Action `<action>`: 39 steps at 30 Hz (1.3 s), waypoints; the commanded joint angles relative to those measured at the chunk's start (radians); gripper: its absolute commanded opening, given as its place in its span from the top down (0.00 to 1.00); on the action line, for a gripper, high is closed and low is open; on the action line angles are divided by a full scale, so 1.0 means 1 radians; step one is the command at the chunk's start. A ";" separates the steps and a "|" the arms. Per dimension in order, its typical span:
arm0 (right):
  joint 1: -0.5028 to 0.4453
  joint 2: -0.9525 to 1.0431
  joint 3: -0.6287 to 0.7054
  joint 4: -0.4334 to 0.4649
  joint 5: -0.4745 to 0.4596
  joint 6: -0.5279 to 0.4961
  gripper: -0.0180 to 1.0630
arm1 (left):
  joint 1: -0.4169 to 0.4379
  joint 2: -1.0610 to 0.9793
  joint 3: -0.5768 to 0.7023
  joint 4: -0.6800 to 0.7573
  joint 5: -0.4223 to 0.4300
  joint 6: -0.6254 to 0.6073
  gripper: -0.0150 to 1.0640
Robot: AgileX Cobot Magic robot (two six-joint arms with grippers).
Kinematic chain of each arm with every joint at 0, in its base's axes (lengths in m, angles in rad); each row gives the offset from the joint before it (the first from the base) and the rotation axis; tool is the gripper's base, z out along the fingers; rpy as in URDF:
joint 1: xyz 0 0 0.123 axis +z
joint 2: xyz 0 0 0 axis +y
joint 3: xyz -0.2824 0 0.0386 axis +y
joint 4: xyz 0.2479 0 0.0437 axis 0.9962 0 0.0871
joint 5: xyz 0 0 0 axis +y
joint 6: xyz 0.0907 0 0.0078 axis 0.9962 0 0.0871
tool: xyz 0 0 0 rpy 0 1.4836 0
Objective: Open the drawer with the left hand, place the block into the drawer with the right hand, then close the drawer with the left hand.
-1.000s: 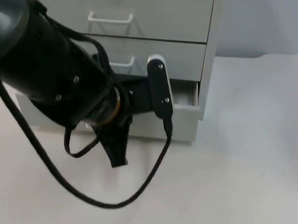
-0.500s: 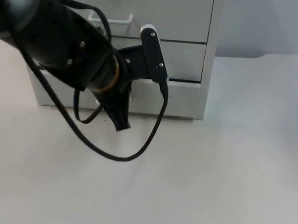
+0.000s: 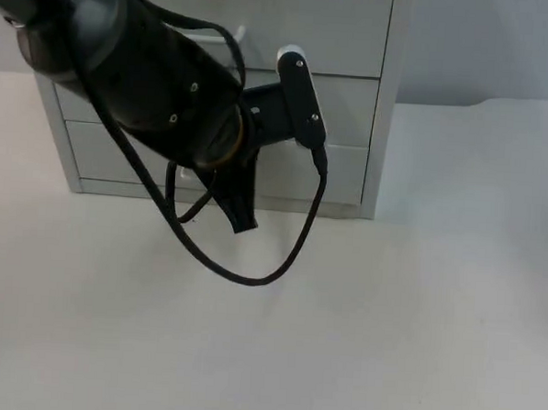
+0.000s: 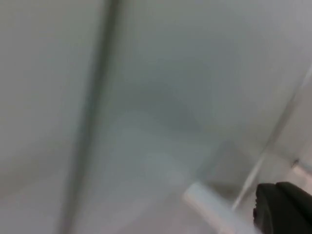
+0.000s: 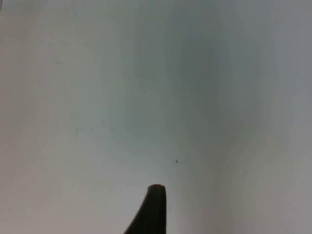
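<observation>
The left gripper (image 3: pixel 239 214) hung right in front of the bottom drawer (image 3: pixel 340 172) of the grey cabinet (image 3: pixel 381 100); I couldn't tell how its fingers stood. That drawer sat flush with the two above it, apparently pushed home, so the closing step looked done. No block was in sight; presumably it was inside. The right gripper (image 5: pixel 153 204) waited over bare white bench (image 3: pixel 433 324).

The left arm (image 3: pixel 161 89) hangs right in front of the drawer cabinet (image 3: pixel 353 108), covering most of its fronts; all drawers sit flush, so no way in there; the white table (image 3: pixel 386 339) ahead and right is wide open
</observation>
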 commanded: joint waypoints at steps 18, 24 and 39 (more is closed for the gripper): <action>-0.007 -0.010 0.000 0.003 -0.010 -0.015 0.24 | -0.049 -0.198 -0.015 -0.987 0.117 0.851 0.99; -0.007 -0.010 0.000 0.003 0.000 -0.023 0.24 | 0.008 -0.192 -0.015 -0.899 0.001 0.903 0.99; -0.007 -0.010 0.000 0.003 -0.006 -0.029 0.24 | 0.122 -0.139 -0.019 -0.846 -0.283 0.909 0.99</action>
